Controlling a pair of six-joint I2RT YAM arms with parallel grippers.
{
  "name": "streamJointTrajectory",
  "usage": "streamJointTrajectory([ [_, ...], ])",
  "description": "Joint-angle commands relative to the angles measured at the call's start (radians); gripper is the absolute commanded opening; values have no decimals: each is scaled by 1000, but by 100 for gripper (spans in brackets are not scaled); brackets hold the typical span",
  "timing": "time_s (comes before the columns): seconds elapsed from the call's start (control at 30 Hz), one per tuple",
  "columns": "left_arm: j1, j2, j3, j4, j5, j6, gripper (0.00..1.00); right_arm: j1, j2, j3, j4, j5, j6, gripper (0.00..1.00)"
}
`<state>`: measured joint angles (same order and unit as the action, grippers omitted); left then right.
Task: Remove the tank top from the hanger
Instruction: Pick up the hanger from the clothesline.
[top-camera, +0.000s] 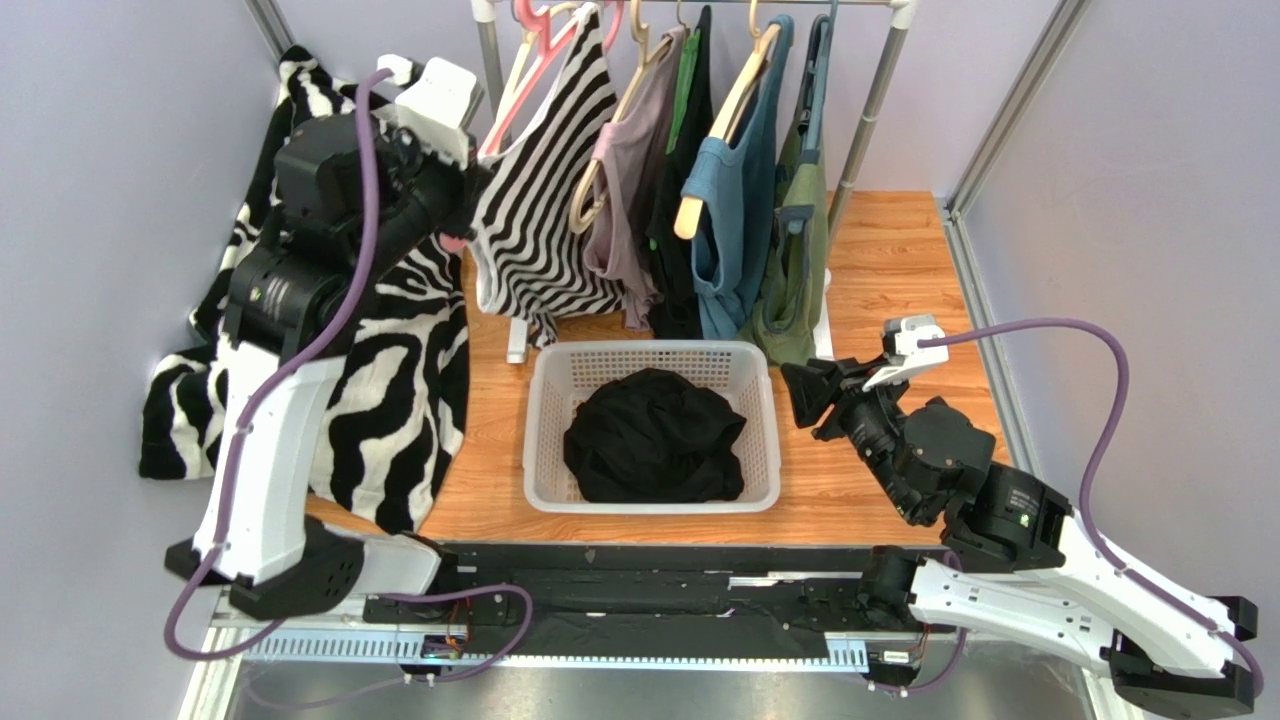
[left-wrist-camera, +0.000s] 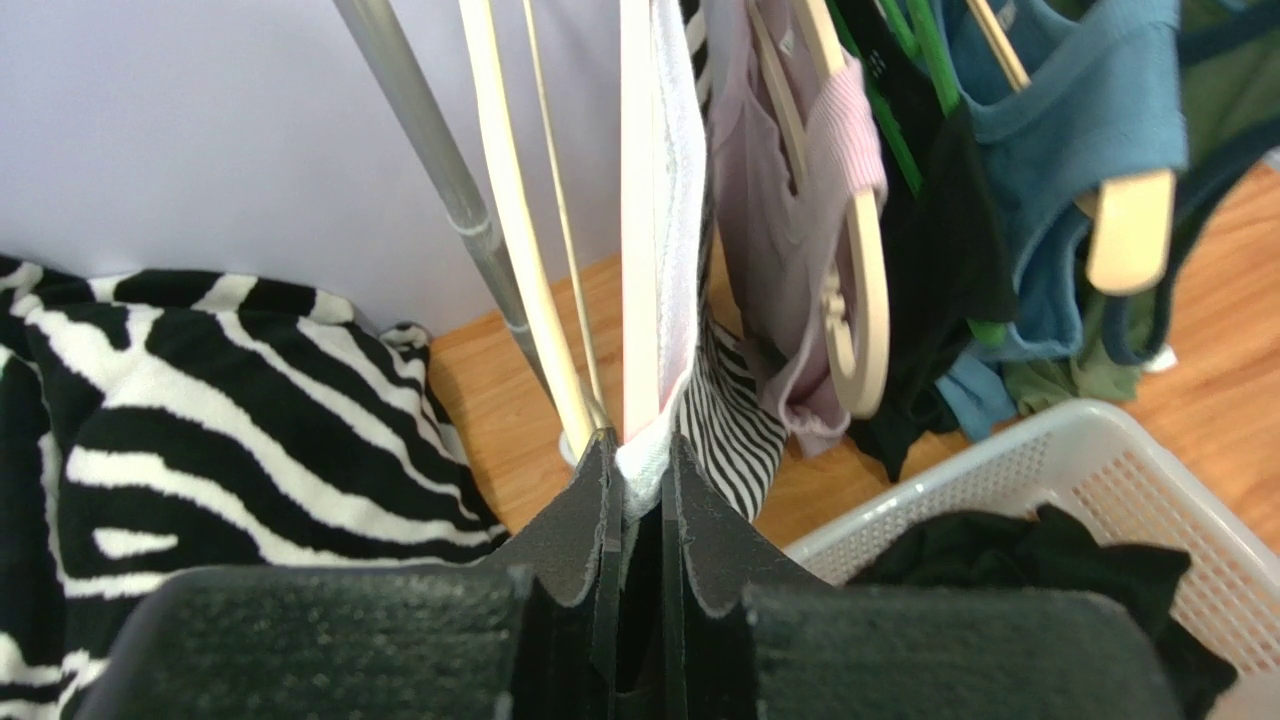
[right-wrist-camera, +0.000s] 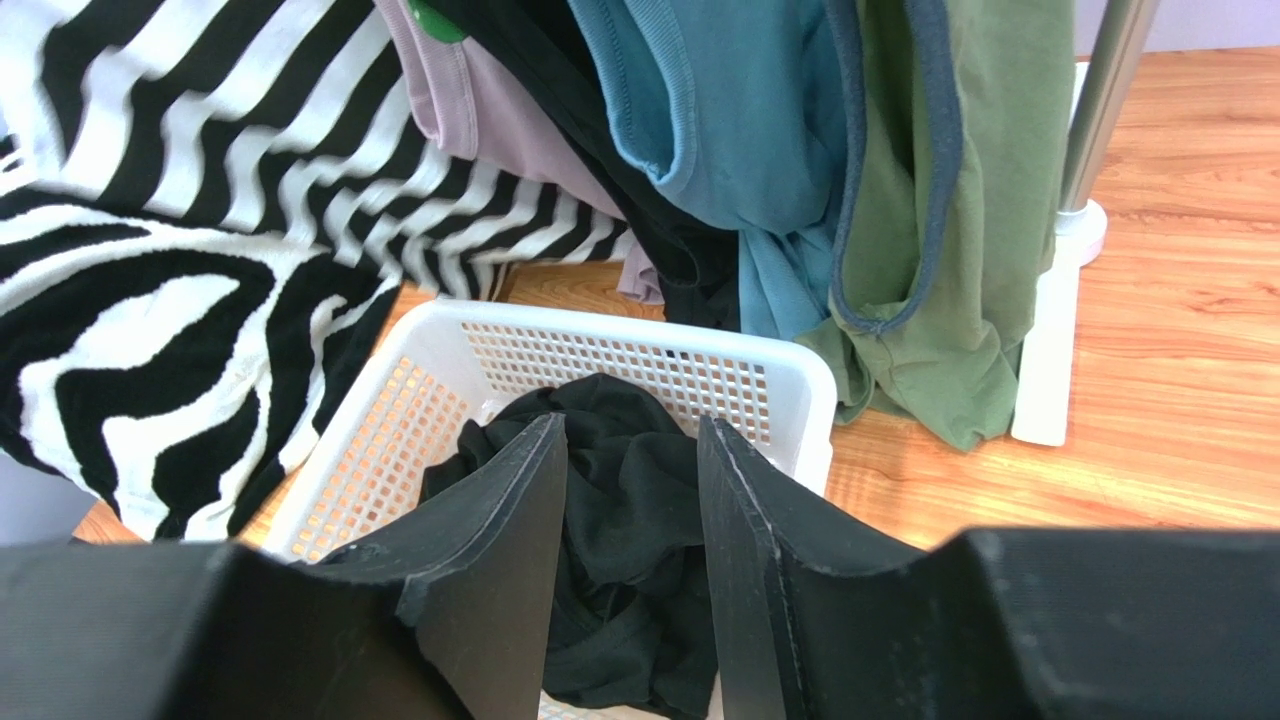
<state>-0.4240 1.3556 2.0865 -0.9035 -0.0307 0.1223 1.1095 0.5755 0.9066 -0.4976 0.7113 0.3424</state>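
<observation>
The striped top (top-camera: 534, 195) hangs on a pink hanger (top-camera: 526, 53) at the left end of the rack (top-camera: 875, 105), upper centre of the overhead view. It is still on the hanger.

The left hand (top-camera: 455, 192) is raised to the top's left side, upper left of that view. In the left wrist view this hand (left-wrist-camera: 643, 458) has its fingers (left-wrist-camera: 579, 525) closed together, clamped on the top's white-trimmed edge (left-wrist-camera: 681, 225). That edge runs straight up from the fingertips beside a pale hanger arm (left-wrist-camera: 639, 225). I cannot tell whether the arm is pinched as well.

To the right on the rack hang a mauve top (top-camera: 631, 158), a black one (top-camera: 684, 225), a teal top (top-camera: 736, 210) and a green top (top-camera: 796, 248), each on its own hanger.

A zebra cloth (top-camera: 383, 375) lies heaped at the left edge of the counter (top-camera: 887, 255), behind the left arm.

A white basket (top-camera: 549, 435) sits in the centre, below the hanging clothes, with black cloth (top-camera: 657, 435) bunched inside.

The right hand (top-camera: 796, 393) is low, just right of the basket and well apart from the striped top. In the right wrist view its fingers (right-wrist-camera: 504, 510) stand apart with nothing between them. This hand (right-wrist-camera: 631, 435) looks over the basket rim (right-wrist-camera: 646, 338) at the black cloth (right-wrist-camera: 601, 398).
</observation>
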Motion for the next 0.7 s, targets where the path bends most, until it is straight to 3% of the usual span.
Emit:
streamJointTrajectory([
  [0.0,-7,-140,-49,49,64,23,0,4,-19,46,-18,28,-3,41],
  [0.33,-7,-251,55,-12,170,79,0,4,1,71,-13,47,-28,41],
  [0.67,-7,-339,191,117,264,154,0,4,-20,37,-22,59,-8,41],
])
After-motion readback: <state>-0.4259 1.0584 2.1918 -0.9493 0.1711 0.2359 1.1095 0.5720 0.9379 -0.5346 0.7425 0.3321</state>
